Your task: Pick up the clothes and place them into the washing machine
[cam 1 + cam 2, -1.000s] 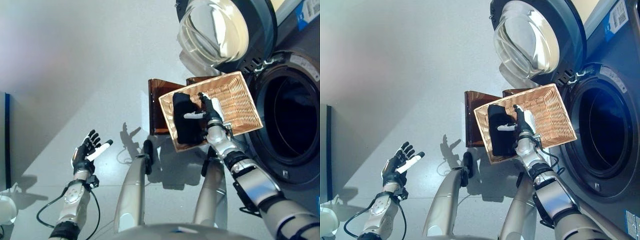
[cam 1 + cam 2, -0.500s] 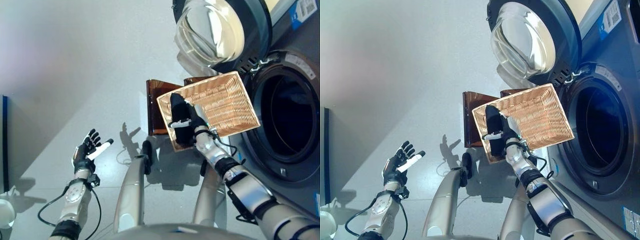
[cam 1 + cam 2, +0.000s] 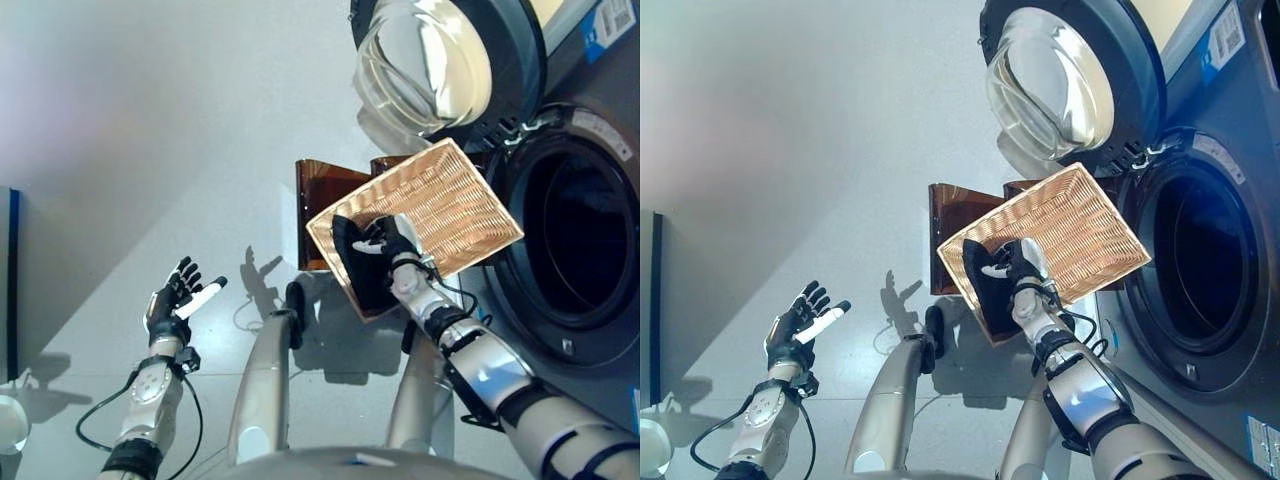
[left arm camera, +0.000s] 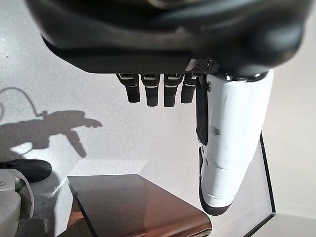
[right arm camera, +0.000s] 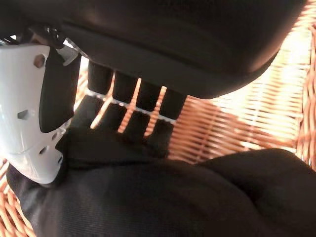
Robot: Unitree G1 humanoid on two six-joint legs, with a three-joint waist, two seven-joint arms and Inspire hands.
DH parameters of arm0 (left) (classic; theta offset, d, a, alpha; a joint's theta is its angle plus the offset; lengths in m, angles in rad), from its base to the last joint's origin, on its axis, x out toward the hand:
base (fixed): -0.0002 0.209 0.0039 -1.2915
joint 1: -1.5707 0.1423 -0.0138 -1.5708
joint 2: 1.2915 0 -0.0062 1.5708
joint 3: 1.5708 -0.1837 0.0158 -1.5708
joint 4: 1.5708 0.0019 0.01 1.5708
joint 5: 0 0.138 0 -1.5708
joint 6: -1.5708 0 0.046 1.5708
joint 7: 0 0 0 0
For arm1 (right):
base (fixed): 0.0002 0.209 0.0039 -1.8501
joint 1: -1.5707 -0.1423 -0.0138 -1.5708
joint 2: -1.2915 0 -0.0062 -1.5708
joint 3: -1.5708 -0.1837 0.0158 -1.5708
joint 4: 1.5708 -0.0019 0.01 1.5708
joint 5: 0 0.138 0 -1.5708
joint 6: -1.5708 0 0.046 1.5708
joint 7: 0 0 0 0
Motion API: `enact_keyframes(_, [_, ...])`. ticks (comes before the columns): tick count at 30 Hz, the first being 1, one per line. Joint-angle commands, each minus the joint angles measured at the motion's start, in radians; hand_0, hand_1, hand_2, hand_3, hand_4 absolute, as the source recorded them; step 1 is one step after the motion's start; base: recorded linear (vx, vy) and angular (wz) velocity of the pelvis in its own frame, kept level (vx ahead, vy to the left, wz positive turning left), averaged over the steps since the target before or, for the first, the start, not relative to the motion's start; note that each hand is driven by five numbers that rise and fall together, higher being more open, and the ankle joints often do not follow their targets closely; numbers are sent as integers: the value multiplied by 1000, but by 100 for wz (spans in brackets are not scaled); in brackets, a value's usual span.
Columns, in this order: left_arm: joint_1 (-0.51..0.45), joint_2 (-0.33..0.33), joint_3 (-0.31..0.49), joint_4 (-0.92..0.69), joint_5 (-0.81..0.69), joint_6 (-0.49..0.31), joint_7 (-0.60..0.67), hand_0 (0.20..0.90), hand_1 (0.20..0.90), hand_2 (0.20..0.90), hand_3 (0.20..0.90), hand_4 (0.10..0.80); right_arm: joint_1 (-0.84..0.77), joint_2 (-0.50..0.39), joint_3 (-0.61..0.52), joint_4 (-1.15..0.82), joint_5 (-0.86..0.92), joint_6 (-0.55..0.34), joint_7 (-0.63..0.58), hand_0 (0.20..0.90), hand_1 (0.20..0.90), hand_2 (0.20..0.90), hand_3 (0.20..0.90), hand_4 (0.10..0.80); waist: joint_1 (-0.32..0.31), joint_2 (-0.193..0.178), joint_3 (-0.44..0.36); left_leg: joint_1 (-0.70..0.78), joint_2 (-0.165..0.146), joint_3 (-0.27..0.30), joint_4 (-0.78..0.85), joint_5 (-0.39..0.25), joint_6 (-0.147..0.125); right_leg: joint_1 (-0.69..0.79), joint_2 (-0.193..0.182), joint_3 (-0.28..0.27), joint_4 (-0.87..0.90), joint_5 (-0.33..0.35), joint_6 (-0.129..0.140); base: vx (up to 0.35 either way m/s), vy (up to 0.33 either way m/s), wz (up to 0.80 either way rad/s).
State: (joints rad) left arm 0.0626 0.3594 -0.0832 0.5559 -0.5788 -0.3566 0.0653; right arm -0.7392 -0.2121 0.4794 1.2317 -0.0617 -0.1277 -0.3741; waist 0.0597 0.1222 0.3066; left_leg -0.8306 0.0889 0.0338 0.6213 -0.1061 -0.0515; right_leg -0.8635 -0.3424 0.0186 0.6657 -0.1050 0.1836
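Black garment point(image 3: 360, 265) is lying bunched at the near-left end of the wicker basket point(image 3: 455, 205), which is sitting tilted on a brown stand point(image 3: 318, 200) just in front of the washing machine.

Going left to right: left hand point(image 3: 175, 300) is hanging out over the grey floor point(image 3: 150, 130), well apart from the basket, palm up, fingers spread and straight, holding nothing. Left wrist view is showing its fingers point(image 4: 153, 94) extended with the white-covered thumb alongside.

Right hand point(image 3: 392, 240) is reaching into the basket from the near side, arm stretching up from lower right. In the right wrist view its fingers point(image 5: 133, 106) are curling down into the black cloth and the white thumb is pressing against the fold, so it is pinching the garment.

The rest of the basket is showing only bare weave. Further right, the washing machine drum point(image 3: 585, 240) is gaping dark, its glass door point(image 3: 430, 60) swinging open above the basket.
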Motion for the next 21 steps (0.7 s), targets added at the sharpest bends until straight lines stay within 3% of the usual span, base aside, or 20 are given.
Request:
enact_keyframes(1, [-1,68,63,-27,11,-71,39,900,900,900,900,800,-43,17,-8,-40,18,-32,-34,200,200,200,200,300,12,8,-28,30,23,-38,1,-22,-59,-6,-19,31,-62,147,-3,0,0,0])
enact_keyframes(4, [-3,67,65,-22,14,-73,44,900,900,900,900,800,-40,18,-7,-58,22,-33,-34,200,200,200,200,300,9,6,-26,29,24,-37,3,-23,-59,-6,-19,31,-63,149,-3,0,0,0])
enact_keyframes(5, [-2,67,67,-23,12,-73,45,900,900,900,900,800,-39,17,-1,-76,20,-34,-33,900,900,900,900,800,7,4,-26,28,25,-36,3,-23,-59,-7,-20,31,-63,149,-4,0,0,0])
enact_keyframes(21, [1,68,67,-31,13,-59,39,900,900,900,900,800,-27,68,70,-110,16,-30,35,900,900,900,900,800,10,1,-20,27,21,-36,-2,-20,-58,-5,-21,28,-71,152,-4,0,0,0])
